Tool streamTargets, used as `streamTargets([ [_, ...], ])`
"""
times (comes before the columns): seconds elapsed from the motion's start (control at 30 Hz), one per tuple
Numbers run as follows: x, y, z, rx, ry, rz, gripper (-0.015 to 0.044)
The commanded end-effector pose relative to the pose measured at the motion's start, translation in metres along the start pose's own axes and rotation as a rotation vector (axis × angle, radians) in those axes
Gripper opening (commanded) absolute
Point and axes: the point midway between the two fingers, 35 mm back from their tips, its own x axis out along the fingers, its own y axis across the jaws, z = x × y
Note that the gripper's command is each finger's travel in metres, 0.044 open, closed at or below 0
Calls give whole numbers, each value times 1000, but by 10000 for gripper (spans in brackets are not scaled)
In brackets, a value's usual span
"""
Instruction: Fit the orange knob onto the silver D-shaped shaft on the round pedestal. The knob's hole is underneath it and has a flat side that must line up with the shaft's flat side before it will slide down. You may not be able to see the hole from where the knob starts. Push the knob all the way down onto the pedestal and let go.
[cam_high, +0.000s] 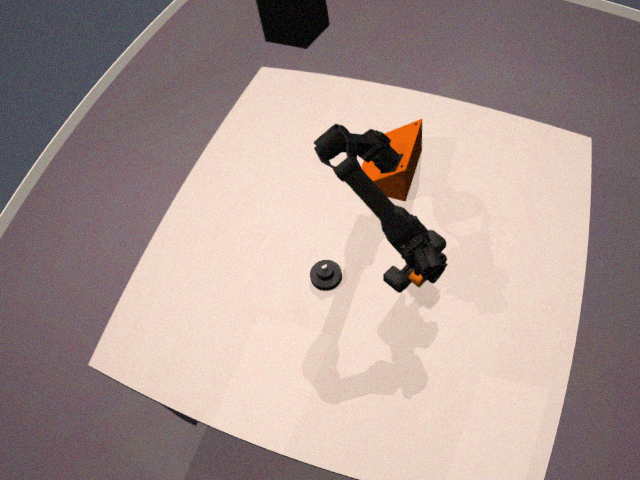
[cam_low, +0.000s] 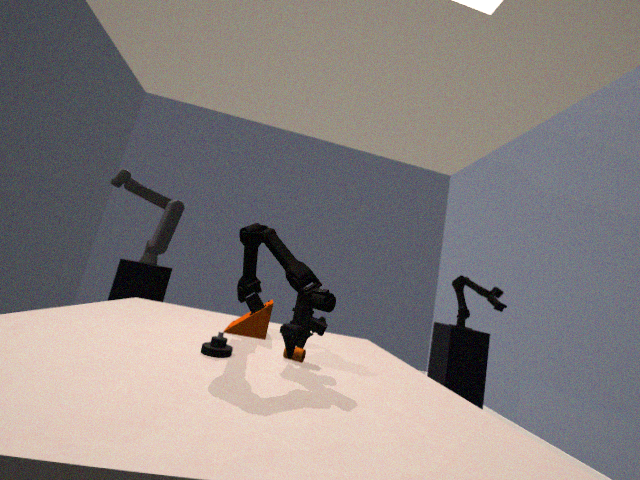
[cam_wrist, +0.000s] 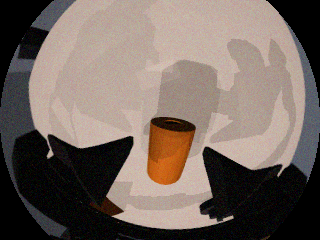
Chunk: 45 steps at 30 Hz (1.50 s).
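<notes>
Orange knob (cam_high: 416, 277) (cam_low: 296, 354) (cam_wrist: 170, 154) — pedestal (cam_high: 325, 280) (cam_low: 216, 349) well apart

The robot's arm (cam_high: 366, 193) (cam_low: 281, 251) was matte black from shoulder to wrist, with blocky, rounded joint housings and slimmer, straight links between them. Its pincer (cam_wrist: 168, 146) was black too, with angular, wedge-shaped fingers tapering to points. The base (cam_high: 410, 142) (cam_low: 254, 326) was an orange wedge with small dark holes near its corners.

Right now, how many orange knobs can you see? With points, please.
1. The orange knob (cam_high: 416, 278) (cam_low: 295, 354) (cam_wrist: 170, 155) lies on its side between the open fingers, touching neither. Others hidden behind the arm can't be ruled out.
</notes>
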Motion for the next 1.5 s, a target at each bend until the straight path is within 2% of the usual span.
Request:
streamTargets([
  [0.0,3,1,-1,-4,5,-1,309],
  [0.1,3,1,-1,-4,5,-1,240],
  [0.43,3,1,-1,-4,5,-1,240],
  [0.73,3,1,-1,-4,5,-1,180],
  [1.17,-12,1,-1,1,4,0,180],
  [1.47,-12,1,-1,280,4,-1,180],
])
